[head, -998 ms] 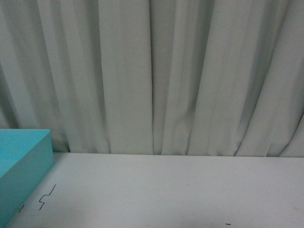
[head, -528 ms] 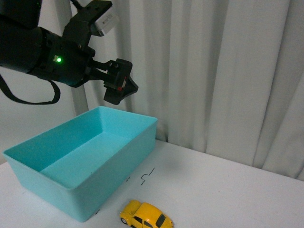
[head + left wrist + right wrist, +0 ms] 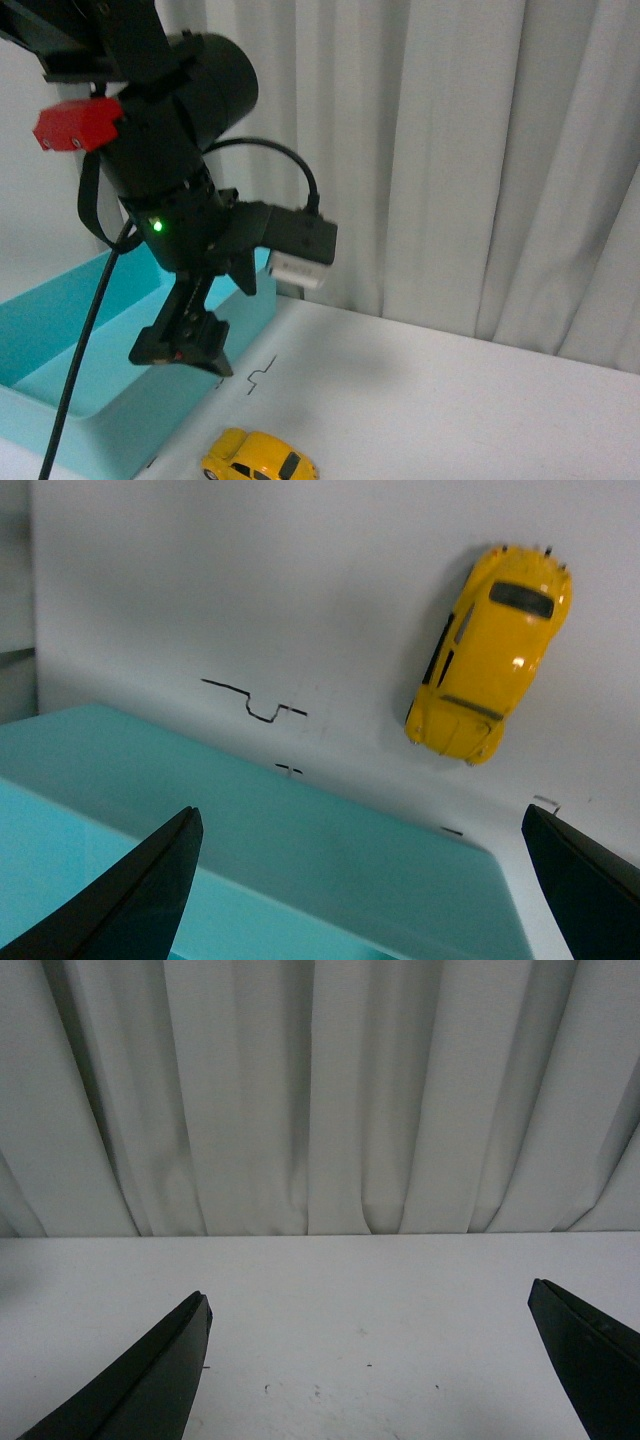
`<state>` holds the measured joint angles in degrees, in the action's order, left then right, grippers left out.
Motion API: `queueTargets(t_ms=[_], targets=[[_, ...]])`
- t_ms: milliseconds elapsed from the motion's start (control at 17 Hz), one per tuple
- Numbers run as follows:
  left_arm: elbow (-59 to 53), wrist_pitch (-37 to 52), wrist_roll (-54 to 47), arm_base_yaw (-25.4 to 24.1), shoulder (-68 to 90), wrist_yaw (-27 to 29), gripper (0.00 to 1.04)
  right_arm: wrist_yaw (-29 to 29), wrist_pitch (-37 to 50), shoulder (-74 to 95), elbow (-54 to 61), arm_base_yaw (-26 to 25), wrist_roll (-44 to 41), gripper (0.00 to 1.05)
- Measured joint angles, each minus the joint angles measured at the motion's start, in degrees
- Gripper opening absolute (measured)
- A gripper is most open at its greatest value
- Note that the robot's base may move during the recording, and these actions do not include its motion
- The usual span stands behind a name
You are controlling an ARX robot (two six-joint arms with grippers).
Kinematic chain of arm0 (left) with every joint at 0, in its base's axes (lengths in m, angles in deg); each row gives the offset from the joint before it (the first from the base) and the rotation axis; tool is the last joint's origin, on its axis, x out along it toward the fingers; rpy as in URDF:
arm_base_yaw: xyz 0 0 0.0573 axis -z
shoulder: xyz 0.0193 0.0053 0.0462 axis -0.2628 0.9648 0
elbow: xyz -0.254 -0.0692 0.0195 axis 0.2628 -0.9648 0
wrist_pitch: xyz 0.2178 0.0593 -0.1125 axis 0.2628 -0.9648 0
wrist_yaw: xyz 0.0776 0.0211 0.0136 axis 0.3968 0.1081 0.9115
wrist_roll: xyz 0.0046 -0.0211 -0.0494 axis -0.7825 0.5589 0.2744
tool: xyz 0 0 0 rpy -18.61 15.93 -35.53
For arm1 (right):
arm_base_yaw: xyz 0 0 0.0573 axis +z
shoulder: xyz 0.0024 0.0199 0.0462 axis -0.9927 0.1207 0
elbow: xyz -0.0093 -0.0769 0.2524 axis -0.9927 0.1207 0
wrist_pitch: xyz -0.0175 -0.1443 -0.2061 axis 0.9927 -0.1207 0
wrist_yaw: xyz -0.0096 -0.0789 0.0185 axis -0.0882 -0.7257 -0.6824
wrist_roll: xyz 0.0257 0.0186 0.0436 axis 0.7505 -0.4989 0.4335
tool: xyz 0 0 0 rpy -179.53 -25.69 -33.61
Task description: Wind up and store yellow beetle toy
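The yellow beetle toy (image 3: 258,459) rests on its wheels on the white table, at the bottom edge of the front view, just right of the turquoise bin (image 3: 60,330). In the left wrist view the toy (image 3: 492,650) lies on the table beyond the bin's wall (image 3: 300,840). My left gripper (image 3: 185,345) hangs open above the bin's near corner, left of and higher than the toy, with nothing between its fingers (image 3: 130,900). My right gripper (image 3: 365,1370) is open too, held over bare table facing the curtain. It does not show in the front view.
A white curtain (image 3: 480,150) closes off the back of the table. A black squiggle mark (image 3: 262,378) is drawn on the table (image 3: 450,400) beside the bin. The left arm's black cable (image 3: 80,360) hangs down over the bin.
The front camera's view has swung across the scene. The left arm now fills the upper left, lowered with its gripper over the bin's corner. The toy sits where it was beside the bin.
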<state>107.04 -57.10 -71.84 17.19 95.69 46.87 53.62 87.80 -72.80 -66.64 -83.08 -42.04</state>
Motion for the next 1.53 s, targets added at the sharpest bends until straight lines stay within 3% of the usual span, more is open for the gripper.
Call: queueTargets(t_ms=[470, 1116, 1174, 1468, 1527], targets=[[-8.48, 4.9, -8.04, 1.95, 7.06, 1.57, 0.98, 0.0, 0.0, 0.02, 0.0, 0.0, 0.0, 0.98], [-12.35, 18.58, -6.08, 3.82, 11.91, 0.11, 0.98, 0.0, 0.0, 0.0, 0.0, 0.0, 0.0, 0.98], [-12.5, 18.38, -5.03, 3.91, 11.96, 0.07, 0.95, 0.0, 0.0, 0.0, 0.0, 0.0, 0.0, 0.98], [-13.4, 19.06, -2.56, 4.31, 11.93, 0.68, 0.47, 0.0, 0.0, 0.02, 0.0, 0.0, 0.0, 0.98], [-13.42, 19.61, -1.86, 4.44, 11.78, 0.59, 0.41, 0.0, 0.0, 0.0, 0.0, 0.0, 0.0, 0.98]])
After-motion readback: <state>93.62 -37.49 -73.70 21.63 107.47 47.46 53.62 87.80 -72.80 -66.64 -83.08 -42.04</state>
